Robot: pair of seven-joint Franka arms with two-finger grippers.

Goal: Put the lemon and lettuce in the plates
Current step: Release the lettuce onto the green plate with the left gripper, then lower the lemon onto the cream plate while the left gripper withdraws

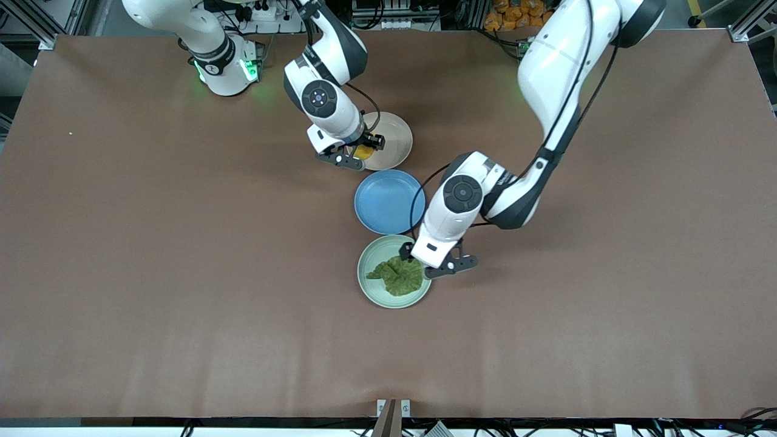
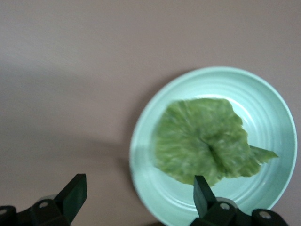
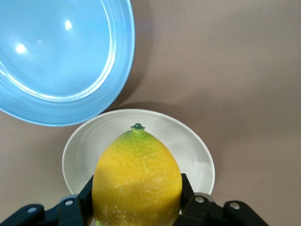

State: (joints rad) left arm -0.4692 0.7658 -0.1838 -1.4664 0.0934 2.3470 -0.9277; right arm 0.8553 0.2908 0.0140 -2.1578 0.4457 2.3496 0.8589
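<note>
My left claw hangs open over the rim of the matte mint plate, nearest the front camera, where the crinkled, fan-shaped lettuce lies flat. Next comes a glossy blue plate on the brown desk. Farthest, my right claw grips the pebbled yellow lemon over the pale beige plate.

Robot lab: aluminium frame, cables, brown table.
</note>
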